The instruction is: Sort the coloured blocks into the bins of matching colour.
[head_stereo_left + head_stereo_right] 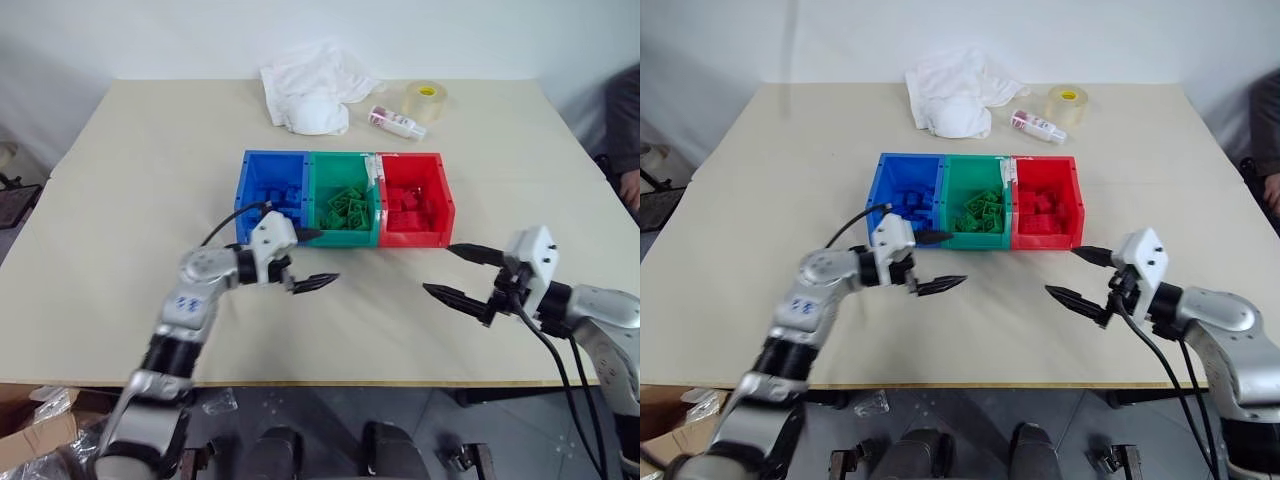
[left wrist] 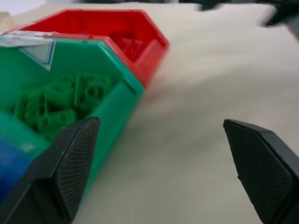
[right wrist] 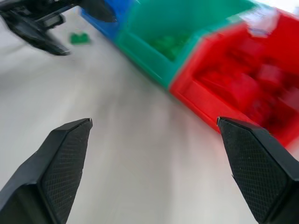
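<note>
The bins stand joined in a row mid-table: blue (image 1: 246, 200), green (image 1: 313, 200) and red (image 1: 444, 205). Blue blocks (image 1: 281, 195) lie in the blue bin, green blocks (image 1: 347, 208) in the green and red blocks (image 1: 408, 200) in the red. My left gripper (image 1: 326, 256) hovers open and empty just in front of the blue and green bins. My right gripper (image 1: 438, 268) is open and empty in front of the red bin's right corner. In the right wrist view a small green block (image 3: 78, 37) lies on the table by the blue bin, under my left gripper.
Behind the bins lie a crumpled white cloth (image 1: 310, 85), a small bottle (image 1: 397, 122) and a tape roll (image 1: 425, 100). A person (image 1: 628, 130) sits at the table's right edge. The table (image 1: 130, 180) has bare surface on both sides of the bins.
</note>
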Controlling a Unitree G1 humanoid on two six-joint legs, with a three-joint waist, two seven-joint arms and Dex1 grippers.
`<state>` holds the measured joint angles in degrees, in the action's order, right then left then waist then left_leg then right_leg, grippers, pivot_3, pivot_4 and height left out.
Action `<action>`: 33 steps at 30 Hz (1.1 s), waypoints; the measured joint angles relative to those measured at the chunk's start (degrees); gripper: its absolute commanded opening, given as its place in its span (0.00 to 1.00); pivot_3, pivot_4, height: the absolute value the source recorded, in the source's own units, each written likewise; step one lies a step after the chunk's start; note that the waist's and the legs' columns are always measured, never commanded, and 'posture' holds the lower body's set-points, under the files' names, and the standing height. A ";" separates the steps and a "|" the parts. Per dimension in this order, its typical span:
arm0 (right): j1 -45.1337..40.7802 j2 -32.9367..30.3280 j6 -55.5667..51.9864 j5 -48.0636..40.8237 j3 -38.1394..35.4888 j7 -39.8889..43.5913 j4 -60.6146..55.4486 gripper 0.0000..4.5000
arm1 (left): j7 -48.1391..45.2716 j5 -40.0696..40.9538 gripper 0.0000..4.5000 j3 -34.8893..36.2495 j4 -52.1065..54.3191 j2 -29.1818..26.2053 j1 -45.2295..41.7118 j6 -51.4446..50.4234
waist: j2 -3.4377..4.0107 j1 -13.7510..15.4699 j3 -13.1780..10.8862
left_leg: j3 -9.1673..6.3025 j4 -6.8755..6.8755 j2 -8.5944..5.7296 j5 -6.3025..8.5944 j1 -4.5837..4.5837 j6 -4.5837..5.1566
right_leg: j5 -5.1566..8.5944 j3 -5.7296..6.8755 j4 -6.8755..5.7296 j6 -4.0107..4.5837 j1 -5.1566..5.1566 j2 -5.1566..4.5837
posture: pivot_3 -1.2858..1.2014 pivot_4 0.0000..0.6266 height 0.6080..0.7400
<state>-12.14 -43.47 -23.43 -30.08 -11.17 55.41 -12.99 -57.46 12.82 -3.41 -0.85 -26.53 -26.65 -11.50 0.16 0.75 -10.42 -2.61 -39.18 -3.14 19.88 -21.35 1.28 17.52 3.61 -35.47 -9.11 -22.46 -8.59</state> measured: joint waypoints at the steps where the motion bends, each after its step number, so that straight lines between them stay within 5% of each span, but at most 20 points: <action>1: -1.79 0.26 0.70 0.32 0.93 0.86 1.80 0.99 | -0.49 0.86 1.00 1.24 2.82 -2.52 3.40 -1.22 | 0.00 -0.09 0.00 | 0.00 0.02 0.02 0.00 0.02 -0.01 | 0.00 0.00 0.02 0.00 0.00 0.02 | 0.52 0.24 1.00; 7: -7.91 1.07 3.23 1.54 4.90 5.64 8.69 0.99 | -0.38 3.82 1.00 6.45 9.44 -8.82 15.89 -5.12 | 0.00 0.72 -0.01 | -0.07 -0.03 0.02 0.00 0.01 -0.01 | 0.01 0.01 0.12 0.02 0.09 0.01 | 0.52 0.24 1.00; 33: -9.15 1.30 4.49 2.49 6.32 8.15 10.97 0.99 | 10.63 3.43 1.00 11.95 6.79 -10.25 14.40 -6.78 | 0.00 0.60 -0.01 | -0.04 0.03 -0.01 0.01 0.01 -0.03 | 0.01 0.03 0.02 0.02 0.01 0.01 | 0.52 0.24 1.00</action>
<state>-21.29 -42.18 -18.95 -27.59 -4.84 63.56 -2.02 -46.83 16.25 8.53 5.94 -36.78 -12.25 -18.28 0.17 1.35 -10.43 -2.65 -39.15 -3.15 19.89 -21.33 1.25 17.53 3.64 -35.46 -9.08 -22.45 -8.58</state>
